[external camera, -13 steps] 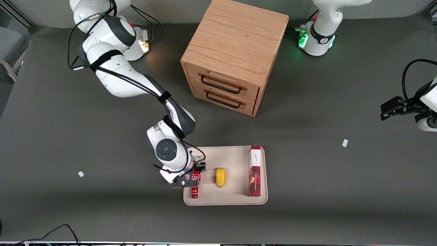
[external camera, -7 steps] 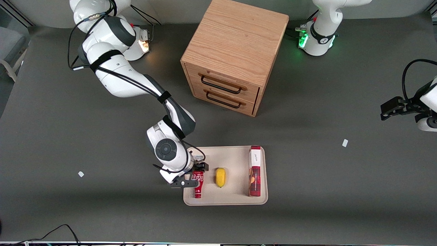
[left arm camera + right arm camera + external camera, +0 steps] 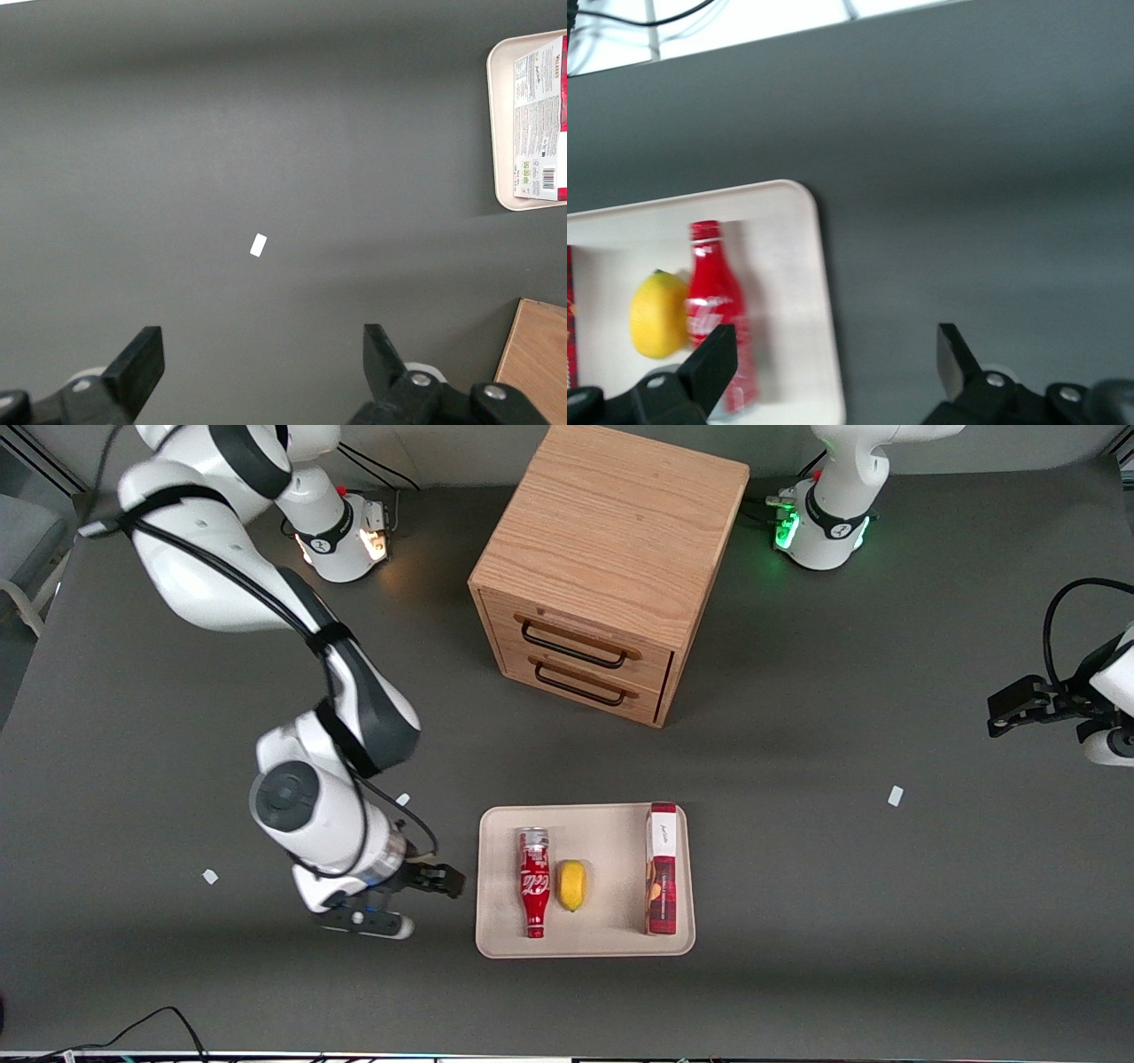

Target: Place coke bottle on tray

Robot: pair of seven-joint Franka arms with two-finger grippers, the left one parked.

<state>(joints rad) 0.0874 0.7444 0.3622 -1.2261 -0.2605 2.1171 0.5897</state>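
Note:
The coke bottle [image 3: 534, 881] is red with white script and lies flat on the cream-beige tray [image 3: 611, 943], its neck toward the front camera, touching or almost touching a lemon [image 3: 572, 884]. My right gripper [image 3: 427, 903] is open and empty. It hangs over the bare table beside the tray's short edge, toward the working arm's end, apart from the bottle. The right wrist view shows the bottle [image 3: 716, 305], the tray [image 3: 793, 257] and the open gripper [image 3: 837, 363] over the tray's edge.
A tall red-and-white box [image 3: 662, 868] lies on the tray at its end toward the parked arm. A wooden two-drawer cabinet [image 3: 611, 558] stands farther from the front camera. Small white scraps [image 3: 210, 876] lie on the grey table.
The gripper has let go of the bottle and drawn back off the tray toward the working arm's end. The bottle now lies on the tray, closer to the lemon.

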